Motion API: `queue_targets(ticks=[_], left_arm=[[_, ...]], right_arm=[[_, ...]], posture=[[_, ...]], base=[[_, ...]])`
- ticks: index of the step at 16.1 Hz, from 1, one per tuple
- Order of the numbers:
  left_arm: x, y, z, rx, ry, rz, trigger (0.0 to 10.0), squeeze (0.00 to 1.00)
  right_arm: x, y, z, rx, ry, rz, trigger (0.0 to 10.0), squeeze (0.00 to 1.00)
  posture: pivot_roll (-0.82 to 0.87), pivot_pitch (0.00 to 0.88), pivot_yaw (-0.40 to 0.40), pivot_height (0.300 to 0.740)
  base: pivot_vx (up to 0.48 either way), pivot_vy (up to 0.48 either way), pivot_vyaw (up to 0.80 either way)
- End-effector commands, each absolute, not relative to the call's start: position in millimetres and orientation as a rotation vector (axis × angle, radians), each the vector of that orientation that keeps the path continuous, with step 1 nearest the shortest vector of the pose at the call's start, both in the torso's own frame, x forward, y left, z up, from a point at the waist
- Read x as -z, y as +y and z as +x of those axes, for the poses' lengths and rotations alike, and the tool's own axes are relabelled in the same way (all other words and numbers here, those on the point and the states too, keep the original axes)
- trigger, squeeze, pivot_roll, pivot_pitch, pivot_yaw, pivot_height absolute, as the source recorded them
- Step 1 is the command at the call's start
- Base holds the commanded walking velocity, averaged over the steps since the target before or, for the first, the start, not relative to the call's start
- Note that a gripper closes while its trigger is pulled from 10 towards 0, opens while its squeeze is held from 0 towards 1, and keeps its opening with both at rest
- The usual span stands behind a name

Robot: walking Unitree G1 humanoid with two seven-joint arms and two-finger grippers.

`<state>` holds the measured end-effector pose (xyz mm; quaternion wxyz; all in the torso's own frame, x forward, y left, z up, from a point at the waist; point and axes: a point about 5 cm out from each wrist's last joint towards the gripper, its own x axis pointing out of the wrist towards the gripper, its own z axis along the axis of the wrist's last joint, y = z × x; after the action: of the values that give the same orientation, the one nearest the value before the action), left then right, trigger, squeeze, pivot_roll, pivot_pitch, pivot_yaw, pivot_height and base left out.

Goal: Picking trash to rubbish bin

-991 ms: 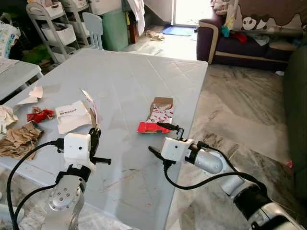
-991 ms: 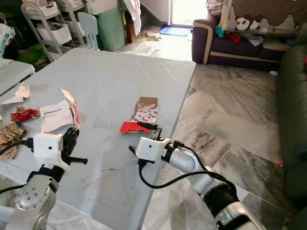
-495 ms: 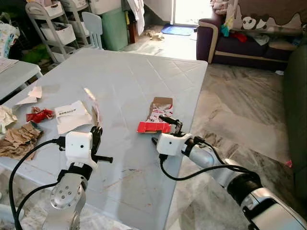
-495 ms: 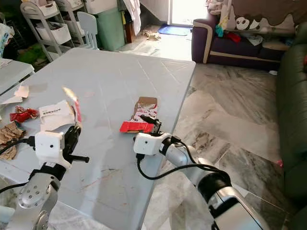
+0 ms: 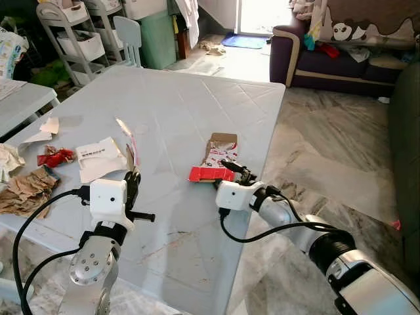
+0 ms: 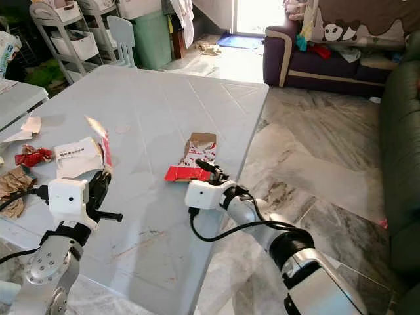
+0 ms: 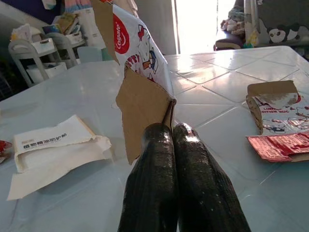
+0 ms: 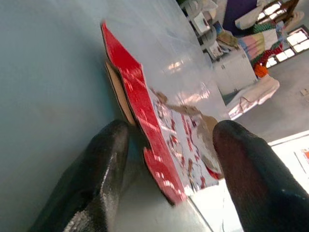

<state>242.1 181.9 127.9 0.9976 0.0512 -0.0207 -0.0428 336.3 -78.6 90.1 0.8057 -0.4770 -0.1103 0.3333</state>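
The right gripper (image 8: 164, 169) straddles the near edge of the flattened red-and-white cardboard box (image 5: 213, 161) on the pale grey table (image 5: 197, 105), fingers wide; slide lower, then pinch firmly. The left gripper (image 7: 171, 130) clamps a torn Colgate carton scrap (image 7: 137, 67)

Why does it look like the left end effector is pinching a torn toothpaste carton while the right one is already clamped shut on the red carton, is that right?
Not quite: the right end effector is open, its fingers straddling the red carton, per the right wrist view. The left end effector does pinch the torn toothpaste carton.
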Motion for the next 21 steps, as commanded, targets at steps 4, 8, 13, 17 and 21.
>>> queue_targets(ticks=[4, 8, 13, 17, 21], left_arm=[[-131.6, 179.3, 243.5, 0.096, -0.056, 0.092, 0.0, 0.0], [-131.4, 177.7, 245.0, 0.105, -0.055, 0.089, 0.0, 0.0], [-131.0, 176.6, 246.5, 0.115, -0.055, 0.087, 0.0, 0.0], [-131.1, 176.1, 247.4, 0.117, -0.056, 0.086, 0.0, 0.0], [-131.0, 174.5, 248.5, 0.121, -0.058, 0.083, 0.0, 0.0]], right_arm=[[-92.1, -81.3, 340.1, -0.708, -0.236, -1.051, 0.0, 0.0], [-91.7, -80.9, 340.1, -0.71, -0.24, -1.05, 0.0, 0.0], [-91.6, -80.5, 340.6, -0.71, -0.239, -1.052, 0.0, 0.0], [-91.7, -79.9, 340.8, -0.714, -0.24, -1.053, 0.0, 0.0], [-93.5, -80.4, 341.5, -0.711, -0.248, -1.051, 0.0, 0.0]], posture=[[0.1, 0.048, 0.049, 0.74], [0.1, 0.045, 0.05, 0.74], [0.1, 0.037, 0.051, 0.74], [0.1, 0.033, 0.05, 0.74], [0.09, 0.028, 0.054, 0.74]], base=[[0.0, 0.0, 0.0], [0.0, 0.0, 0.0], [0.0, 0.0, 0.0], [0.0, 0.0, 0.0], [0.0, 0.0, 0.0]])
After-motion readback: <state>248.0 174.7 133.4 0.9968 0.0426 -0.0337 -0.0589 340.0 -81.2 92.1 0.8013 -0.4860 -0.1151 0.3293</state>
